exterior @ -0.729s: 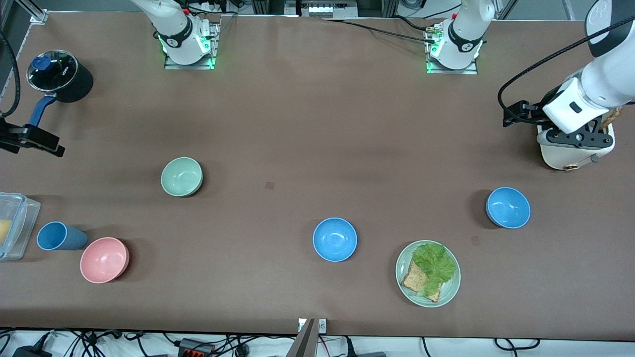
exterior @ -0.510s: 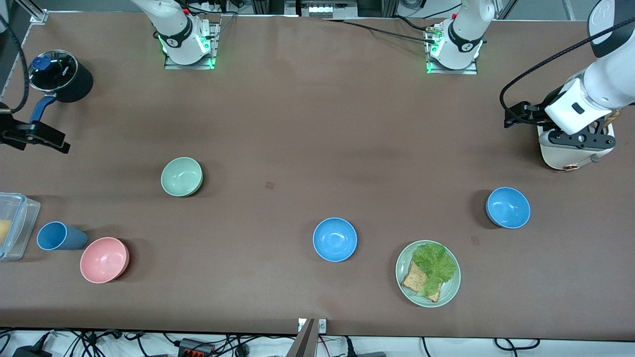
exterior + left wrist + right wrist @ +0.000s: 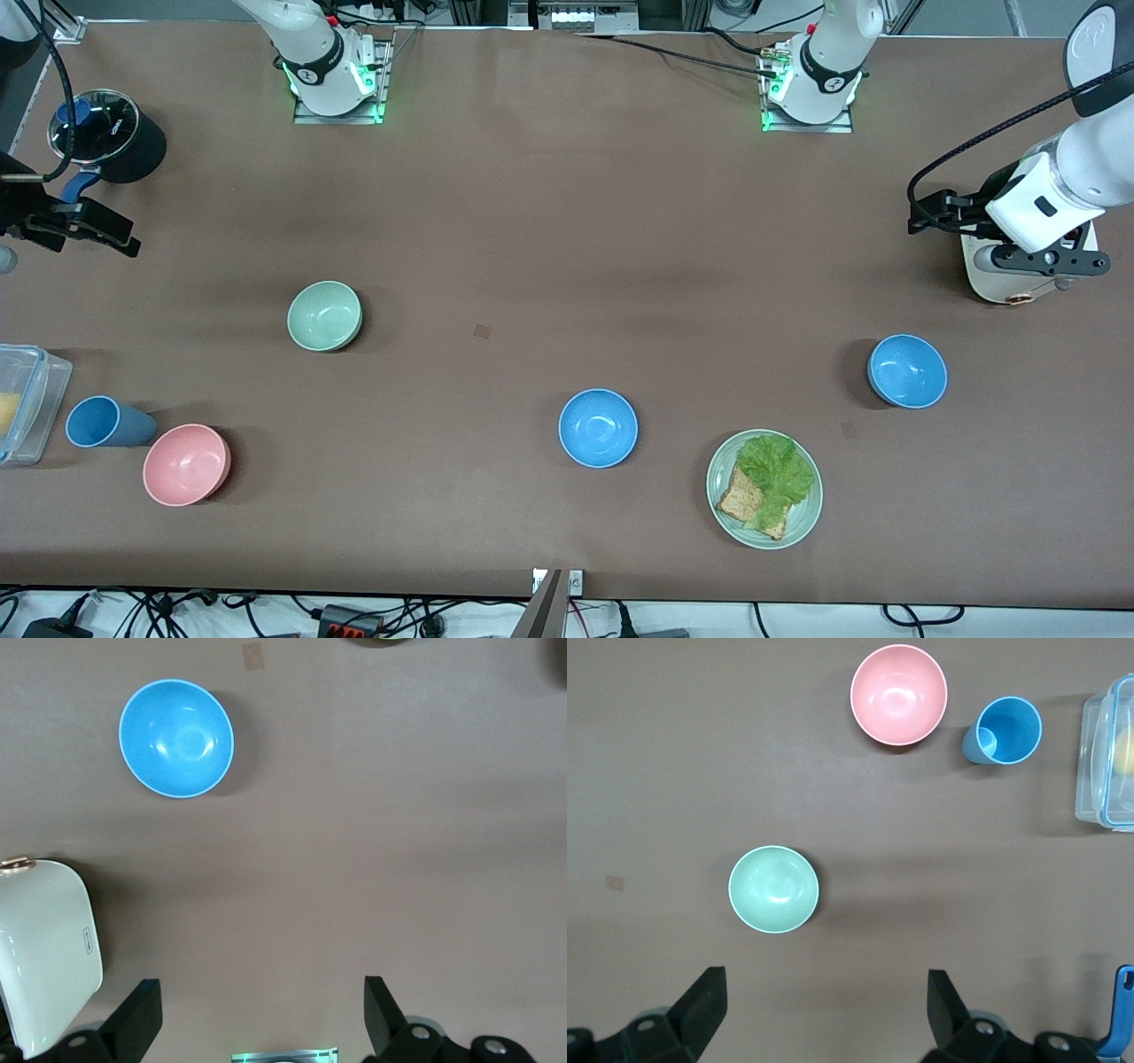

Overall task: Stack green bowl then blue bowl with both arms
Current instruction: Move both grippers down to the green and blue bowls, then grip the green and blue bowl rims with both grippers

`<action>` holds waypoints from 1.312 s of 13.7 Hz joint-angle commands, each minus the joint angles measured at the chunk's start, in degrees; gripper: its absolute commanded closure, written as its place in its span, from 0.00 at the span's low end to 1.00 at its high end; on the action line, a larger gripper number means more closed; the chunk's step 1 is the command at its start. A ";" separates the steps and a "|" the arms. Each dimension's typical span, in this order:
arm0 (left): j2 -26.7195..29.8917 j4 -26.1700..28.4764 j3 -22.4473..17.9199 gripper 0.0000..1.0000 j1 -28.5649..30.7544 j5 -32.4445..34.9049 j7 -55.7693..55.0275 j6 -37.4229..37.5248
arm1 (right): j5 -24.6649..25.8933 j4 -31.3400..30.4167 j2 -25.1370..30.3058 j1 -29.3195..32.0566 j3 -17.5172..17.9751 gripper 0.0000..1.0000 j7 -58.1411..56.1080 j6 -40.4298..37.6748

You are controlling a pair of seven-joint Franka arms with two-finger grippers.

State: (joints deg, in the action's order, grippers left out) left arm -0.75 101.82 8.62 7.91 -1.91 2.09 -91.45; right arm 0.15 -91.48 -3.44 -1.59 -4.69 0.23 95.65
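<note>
L pincer (image 3: 257,1028): up over table (image 3: 549,221) at L arm's end, above a white appliance (image 3: 992,270); fingers spread wide, nothing between them.
R pincer (image 3: 824,1023): up over R arm's end of table, near black pot (image 3: 111,137) w/ blue handle; fingers spread wide, holding nothing.
Green bowl (image 3: 325,315): upright on table, toward R arm's end, alone, untouched.
Blue bowl (mid) (image 3: 598,428): upright, about mid-table, nearer front cam than green bowl.
Blue bowl (2nd) (image 3: 907,371): toward L arm's end, nearer front cam than white appliance.
Pink bowl (image 3: 186,464): just beside blue cup (image 3: 106,422), R arm's end.
Plate (image 3: 802,523): lettuce + toast on it, between the two blue bowls, nearer cam.
Clear box (image 3: 22,403): at table edge, beside cup.
</note>
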 commanded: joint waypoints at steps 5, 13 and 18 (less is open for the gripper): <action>-4.08 -4.44 0.69 0.00 0.35 4.37 0.63 2.15 | 0.73 -1.68 1.25 -0.43 -0.32 0.00 -0.50 0.33; -18.30 -5.58 0.08 0.00 3.85 8.94 0.72 -13.89 | 0.73 -8.79 -13.50 -2.97 -0.23 0.00 0.56 10.50; -30.26 -6.20 0.08 0.00 12.04 8.85 13.20 -31.23 | 0.64 -12.47 -21.86 -6.14 -0.23 0.00 0.82 18.93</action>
State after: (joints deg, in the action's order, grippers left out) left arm -26.80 98.56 8.16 18.46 6.24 12.05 -120.60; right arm 0.16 -101.16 -24.48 -7.30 -4.56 0.51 110.36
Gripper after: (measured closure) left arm 0.000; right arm 0.000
